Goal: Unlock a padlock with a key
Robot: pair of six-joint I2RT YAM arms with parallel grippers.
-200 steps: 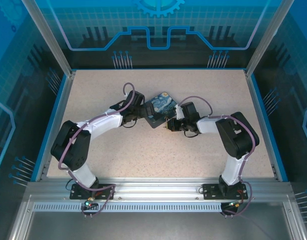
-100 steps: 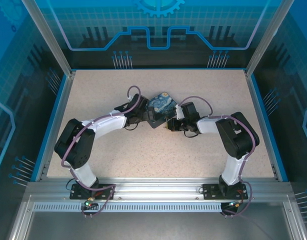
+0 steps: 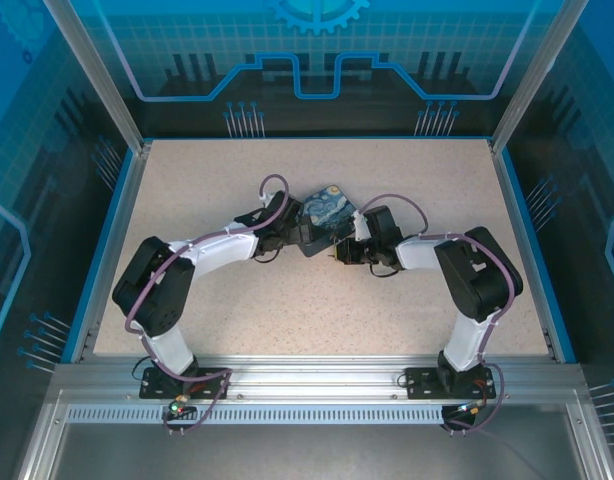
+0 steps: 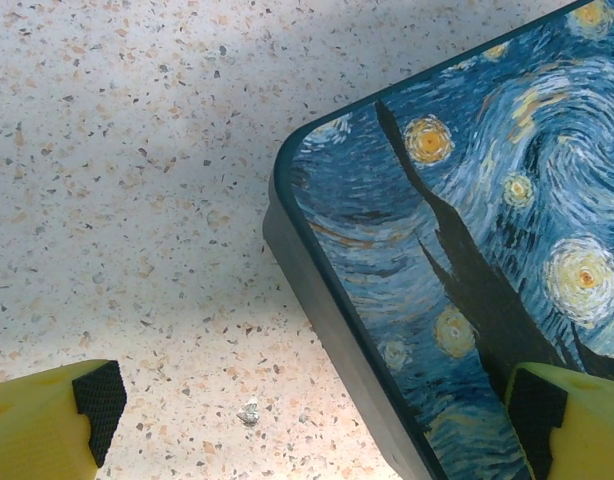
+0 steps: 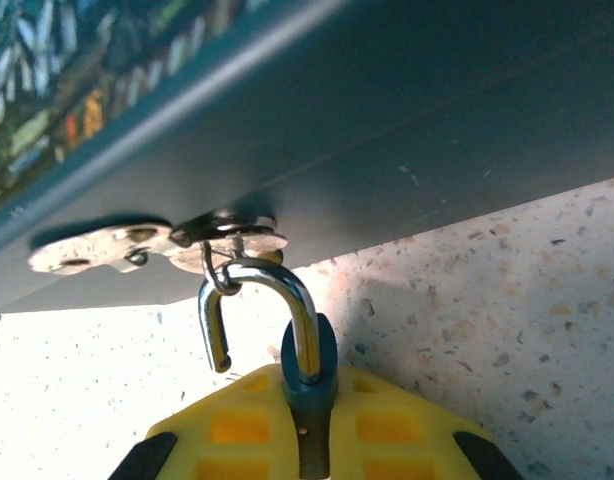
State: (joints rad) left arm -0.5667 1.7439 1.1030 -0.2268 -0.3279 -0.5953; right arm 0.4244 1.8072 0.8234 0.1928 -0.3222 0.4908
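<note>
the padlock point(image 5: 310, 385) hangs by its shackle point(image 5: 287, 290) from the hasp point(image 5: 157, 245) of the tin point(image 4: 467, 200), long axis pointing back into the right pincer point(image 5: 312, 445), which grips its body; the left pincer point(image 4: 312, 430) gapes wide, straddling the tin corner on the counter point(image 4: 137, 150).

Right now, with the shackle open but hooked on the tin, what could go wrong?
1. The shackle passes through a ring on the tin; if the right pincer pulls the padlock straight away, the tin may drag along.
2. The left pincer stands open astride the tin's edge, so nothing pins it.
</note>
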